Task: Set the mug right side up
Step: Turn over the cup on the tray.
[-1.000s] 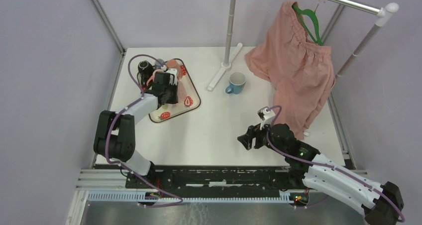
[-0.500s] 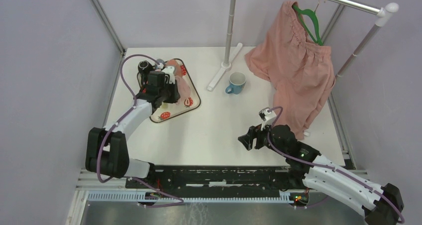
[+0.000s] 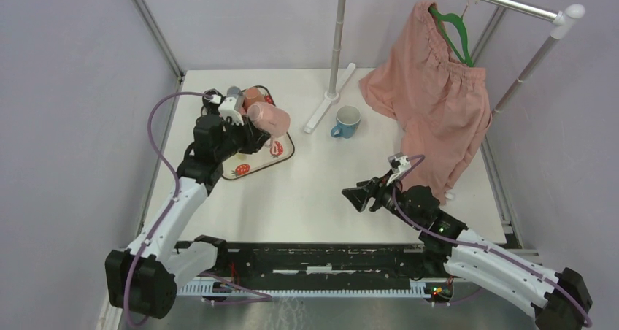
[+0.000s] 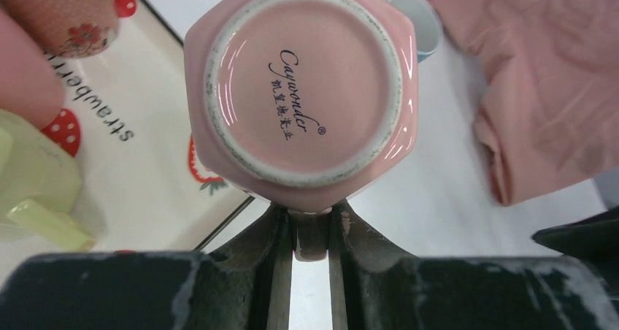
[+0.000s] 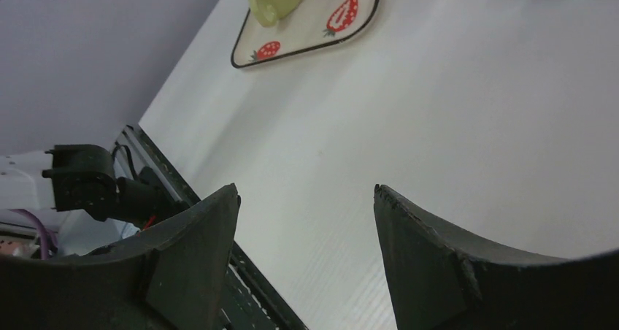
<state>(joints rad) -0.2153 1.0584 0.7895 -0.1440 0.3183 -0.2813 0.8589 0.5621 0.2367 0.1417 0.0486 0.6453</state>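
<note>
The pink mug [image 3: 268, 117] hangs in the air over the right edge of the strawberry tray [image 3: 252, 163]. My left gripper [image 3: 247, 131] is shut on its handle. In the left wrist view the mug's [image 4: 303, 89] printed base faces the camera, and the handle [image 4: 312, 236] sits pinched between the two fingers. The mug's opening is hidden. My right gripper [image 3: 360, 197] stands open and empty well above the table, at the near right, far from the mug. The right wrist view shows only bare table between its fingertips [image 5: 306, 191].
The tray [image 4: 146, 169] holds a pink dotted cup [image 3: 253, 96], a dark cup [image 3: 212, 96] and a pale yellow-green item [image 4: 36, 184]. A blue mug [image 3: 347, 120] stands upright mid-table. Pink shorts [image 3: 431, 96] hang from a rack whose pole foot [image 3: 328, 96] rests on the table.
My left arm has lifted the pink mug off the tray and carried it up and to the right. The right gripper has shifted slightly toward the left.
</note>
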